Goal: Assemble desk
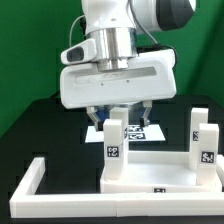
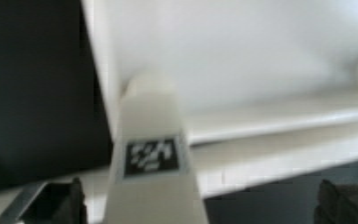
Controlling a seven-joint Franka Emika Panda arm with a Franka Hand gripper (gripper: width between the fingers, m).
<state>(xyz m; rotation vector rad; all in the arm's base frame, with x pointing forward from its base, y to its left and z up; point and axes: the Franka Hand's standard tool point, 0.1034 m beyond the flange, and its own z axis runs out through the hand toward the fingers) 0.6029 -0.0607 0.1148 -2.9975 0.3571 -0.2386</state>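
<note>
White border rail point(image 1: 30, 185) runs along the counter's front; behind it the tabletop panel point(image 1: 160, 177) lies with four blocky tagged legs point(image 1: 115, 145) standing upright on it. Gripper point(image 1: 120, 118) hovers wide, empty, above one leg (smooth hard plastic): descend centred, then close squarely.

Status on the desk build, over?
Claw open, empty, hovering above nearest leg. Four legs upright on tabletop. Nothing in the way.
</note>
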